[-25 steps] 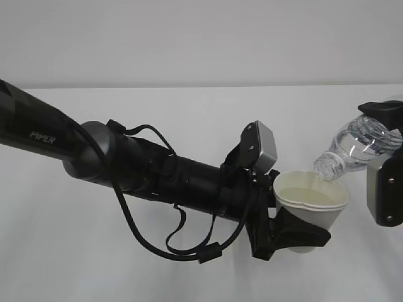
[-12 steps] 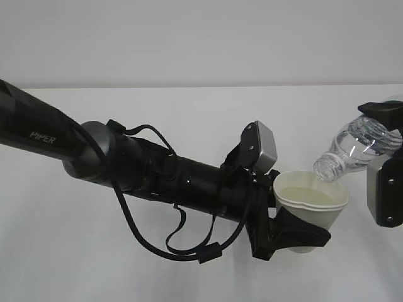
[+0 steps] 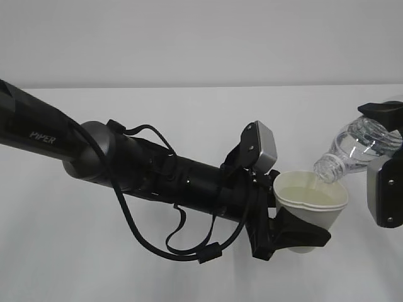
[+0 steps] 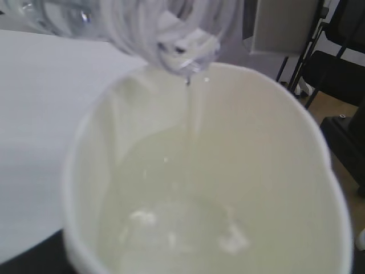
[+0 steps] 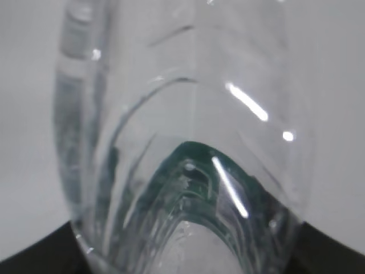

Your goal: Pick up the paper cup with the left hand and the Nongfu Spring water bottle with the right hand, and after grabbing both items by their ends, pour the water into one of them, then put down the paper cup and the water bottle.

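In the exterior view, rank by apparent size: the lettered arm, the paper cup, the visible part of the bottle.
1. Lettered arm, by far the largest.
2. Paper cup and bottle look alike; the bottle is partly hidden, so unranked.

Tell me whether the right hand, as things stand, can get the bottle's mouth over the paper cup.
Probably yes: the bottle mouth hangs tilted over the paper cup rim, nothing between them.

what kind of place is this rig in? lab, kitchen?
Likely a lab or office test bench, not a kitchen: a bare white table against a plain grey wall, and black chair frames on a brownish floor behind the paper cup.
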Motion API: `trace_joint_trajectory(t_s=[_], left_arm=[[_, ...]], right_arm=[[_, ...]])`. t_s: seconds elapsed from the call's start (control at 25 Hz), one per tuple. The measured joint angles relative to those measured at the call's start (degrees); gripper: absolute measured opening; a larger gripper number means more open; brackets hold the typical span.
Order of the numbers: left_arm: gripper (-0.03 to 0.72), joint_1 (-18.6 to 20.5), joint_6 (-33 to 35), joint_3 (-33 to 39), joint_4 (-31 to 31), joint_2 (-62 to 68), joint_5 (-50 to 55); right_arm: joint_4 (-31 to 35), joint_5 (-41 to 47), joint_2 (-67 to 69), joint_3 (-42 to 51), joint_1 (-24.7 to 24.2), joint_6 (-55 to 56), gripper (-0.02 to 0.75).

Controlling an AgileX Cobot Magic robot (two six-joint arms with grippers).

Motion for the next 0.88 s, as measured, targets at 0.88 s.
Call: trace_joint_trajectory(t_s=[0.88], left_arm=[[0.435,0.0,0.0,0.0,0.0,0.0,0.0]], right_arm=[[-0.4,0.1,0.0,0.0,0.0,-0.6,0.428]])
